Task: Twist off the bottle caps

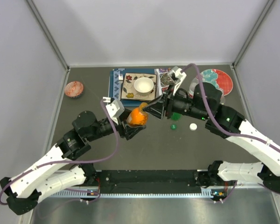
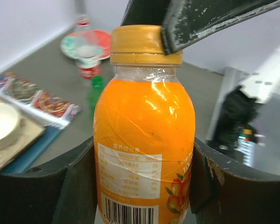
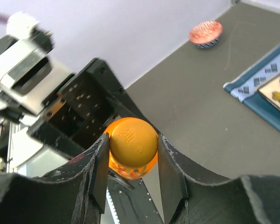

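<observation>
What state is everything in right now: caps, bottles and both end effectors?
orange bottle: capped, gripped around its body by left end effector
orange cap: on the bottle, pinched by right end effector
green cap: off, loose on table
white cap: off, loose on table
white bowl: upright on the mat

**A robot test cell in a lab**

Plain pale panel walls (image 1: 18,70) on metal framing box in a dark desk (image 1: 93,154) on three sides. Two white-and-black robot arms, the left arm (image 1: 51,163) and the right arm (image 1: 254,140), are bolted to a black rail (image 1: 149,179) at its near edge, with purple cables (image 1: 117,142) looped along them. At the back, a patterned mat (image 1: 115,86), a white bowl (image 1: 143,85), a small red bowl (image 1: 74,88) and a painted plate (image 1: 221,79) sit laid out like props.
</observation>
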Robot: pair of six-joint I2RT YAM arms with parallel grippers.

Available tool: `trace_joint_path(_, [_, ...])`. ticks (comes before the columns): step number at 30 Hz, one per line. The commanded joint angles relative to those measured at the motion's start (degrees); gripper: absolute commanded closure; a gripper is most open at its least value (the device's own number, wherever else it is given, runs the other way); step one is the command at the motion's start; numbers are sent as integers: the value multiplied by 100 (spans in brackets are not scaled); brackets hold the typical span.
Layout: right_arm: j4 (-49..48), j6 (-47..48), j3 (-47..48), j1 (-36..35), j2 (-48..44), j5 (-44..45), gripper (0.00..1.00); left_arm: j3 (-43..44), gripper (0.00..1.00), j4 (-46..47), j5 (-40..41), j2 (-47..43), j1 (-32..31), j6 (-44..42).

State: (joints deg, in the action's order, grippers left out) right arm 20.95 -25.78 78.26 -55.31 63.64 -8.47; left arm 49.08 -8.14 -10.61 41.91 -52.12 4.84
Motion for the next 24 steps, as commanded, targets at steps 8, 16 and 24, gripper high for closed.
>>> trace_joint_path(8, [-935,1558,-505,117,-739,-3317,100,234,70,2954,-4897,458,870,2669])
trace_joint_path(16, [-92,2505,-224,117,-677,-5146,100,5,69,4882,-5530,985,905,4331])
trace_joint_path(24, [972,3518,-109,117,-502,-5314,100,-92,67,5472,-5592,1118,896,4807])
